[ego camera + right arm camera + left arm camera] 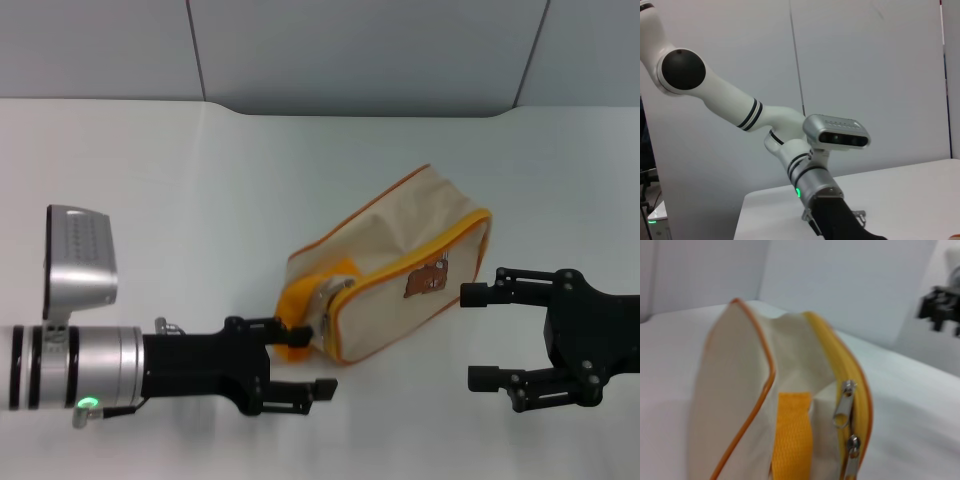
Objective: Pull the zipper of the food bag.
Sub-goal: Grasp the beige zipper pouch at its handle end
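A white table (200,200) fills the scene. The food bag (400,275) lies at its middle. The left gripper (305,360) reaches its near end, jaws wide; the right gripper (480,337) waits just beside, spread. The zipper (844,407) hangs free.

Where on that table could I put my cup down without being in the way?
The table is bare behind and left of the food bag. It is crowded in front: the left gripper sits at the bag's zipper end, the right gripper beside it.
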Motion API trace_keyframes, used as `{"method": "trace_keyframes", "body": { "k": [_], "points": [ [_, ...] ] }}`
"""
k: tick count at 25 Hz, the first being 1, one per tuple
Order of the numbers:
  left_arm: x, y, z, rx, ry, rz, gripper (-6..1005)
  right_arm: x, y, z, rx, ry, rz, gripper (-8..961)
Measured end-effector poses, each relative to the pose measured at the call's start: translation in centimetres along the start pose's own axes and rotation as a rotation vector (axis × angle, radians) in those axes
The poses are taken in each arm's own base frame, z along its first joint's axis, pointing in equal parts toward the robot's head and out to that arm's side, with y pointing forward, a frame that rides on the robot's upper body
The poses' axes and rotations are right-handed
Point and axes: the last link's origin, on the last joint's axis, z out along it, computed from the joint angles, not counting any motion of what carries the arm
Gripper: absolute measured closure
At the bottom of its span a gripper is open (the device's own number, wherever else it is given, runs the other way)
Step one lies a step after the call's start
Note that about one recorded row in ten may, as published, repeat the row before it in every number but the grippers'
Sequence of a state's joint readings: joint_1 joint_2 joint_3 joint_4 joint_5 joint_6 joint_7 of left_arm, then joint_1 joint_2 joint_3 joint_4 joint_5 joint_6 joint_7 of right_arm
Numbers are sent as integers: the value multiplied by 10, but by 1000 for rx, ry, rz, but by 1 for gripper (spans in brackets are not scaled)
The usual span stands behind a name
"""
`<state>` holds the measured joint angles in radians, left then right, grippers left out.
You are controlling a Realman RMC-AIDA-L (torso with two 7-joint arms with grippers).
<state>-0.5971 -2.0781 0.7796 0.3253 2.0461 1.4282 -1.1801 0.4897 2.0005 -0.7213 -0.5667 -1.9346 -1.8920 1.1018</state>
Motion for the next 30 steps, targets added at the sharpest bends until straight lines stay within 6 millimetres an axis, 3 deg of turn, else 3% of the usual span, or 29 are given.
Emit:
{"method": "trace_keyframes", "body": {
  "k": [11, 23, 30],
  "points": [
    [22, -37, -2, 233, 106, 21, 232, 2, 2, -2, 4, 1, 6, 140],
    [17, -28, 15, 193, 99, 26, 242, 2, 4, -3, -3, -5, 10, 139],
    [19, -41, 21, 313, 134, -32, 248, 1, 4, -4, -1, -6, 8, 139]
  ]
}}
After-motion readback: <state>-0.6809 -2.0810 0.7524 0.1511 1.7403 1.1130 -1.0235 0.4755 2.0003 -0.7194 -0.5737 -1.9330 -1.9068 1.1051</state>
